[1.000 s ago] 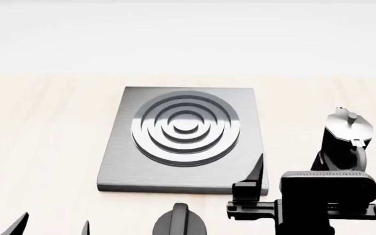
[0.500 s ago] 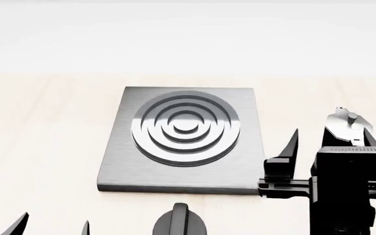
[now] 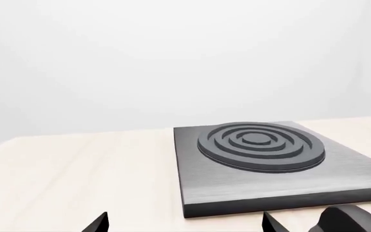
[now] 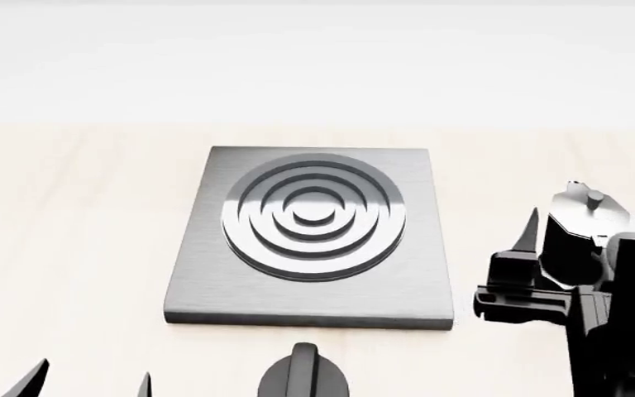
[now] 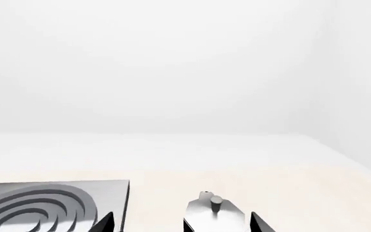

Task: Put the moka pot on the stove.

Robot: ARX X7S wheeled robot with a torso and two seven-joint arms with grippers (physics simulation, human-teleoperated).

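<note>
Your right gripper [image 4: 591, 225] is still short of the moka pot [image 4: 582, 227], fingers spread — clip its lid and it topples off-stove [image 4: 312, 236]; left gripper [image 3: 184, 223] idles open.

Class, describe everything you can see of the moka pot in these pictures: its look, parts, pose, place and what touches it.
The moka pot is glossy black with a silver lid and a small knob on top. It stands upright on the pale wooden table, to the right of the stove and apart from it. The right gripper hides its lower body and handle in the head view; its open fingers are still short of the pot, and contact cannot be made out. The right wrist view shows only the lid.
</note>
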